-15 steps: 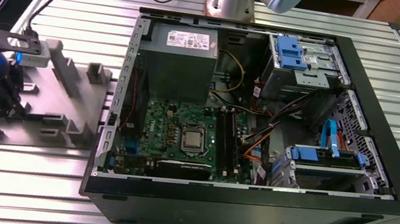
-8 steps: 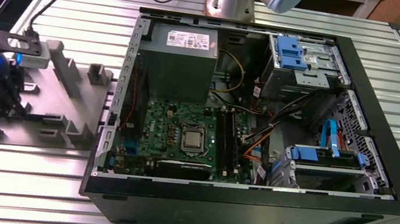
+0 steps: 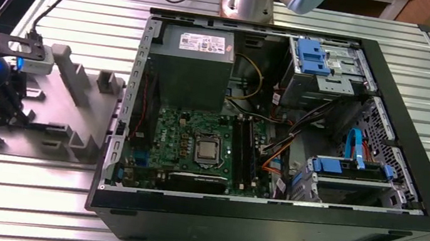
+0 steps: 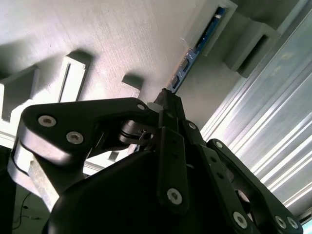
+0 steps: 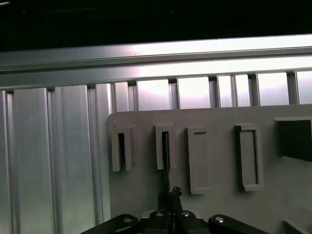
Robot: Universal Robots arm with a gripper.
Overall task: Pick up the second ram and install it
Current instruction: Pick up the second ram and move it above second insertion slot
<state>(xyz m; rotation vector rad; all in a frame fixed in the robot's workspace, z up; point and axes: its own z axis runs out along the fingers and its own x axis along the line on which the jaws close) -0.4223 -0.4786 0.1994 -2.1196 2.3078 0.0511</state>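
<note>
I see my end effector (image 5: 168, 197) pinching the thin memory stick (image 5: 165, 156), edge-on in a grey fixture (image 5: 219, 161) slot.

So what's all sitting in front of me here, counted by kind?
Open computer case: 1
Grey fixture plate: 1
RAM stick, gripped by the claw: 1
Robot claw: 1
Total: 4
</note>
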